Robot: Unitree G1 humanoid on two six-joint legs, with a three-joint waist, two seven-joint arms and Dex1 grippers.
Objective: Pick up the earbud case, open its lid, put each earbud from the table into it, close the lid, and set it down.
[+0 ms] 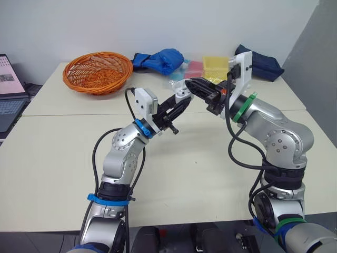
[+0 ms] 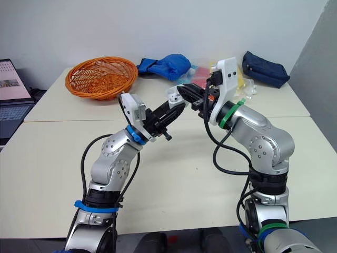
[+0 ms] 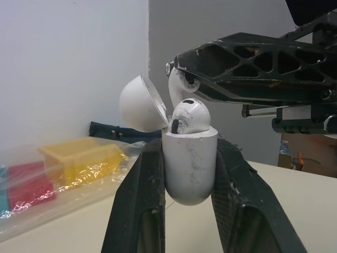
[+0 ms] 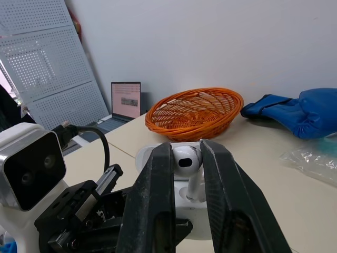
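Black-fingered, the right gripper (image 4: 185, 150) is clamped on an earbud (image 4: 194, 187), its stem pointing toward the case (image 3: 189, 179) just below. The left gripper (image 1: 181, 101) grasps the case by its sides, up in the air over the table (image 1: 63, 153), with the lid (image 3: 139, 103) swung open and a seated bud (image 3: 190, 116) in one well. Loading the second earbud appears to be the step in hand. Next, the stem must line up with the empty well, go down gently, and be released.

Arms raised, elbows bent, left gripper (image 1: 181, 99) and right gripper (image 1: 192, 84) clamped, tips meeting (perhaps touching)
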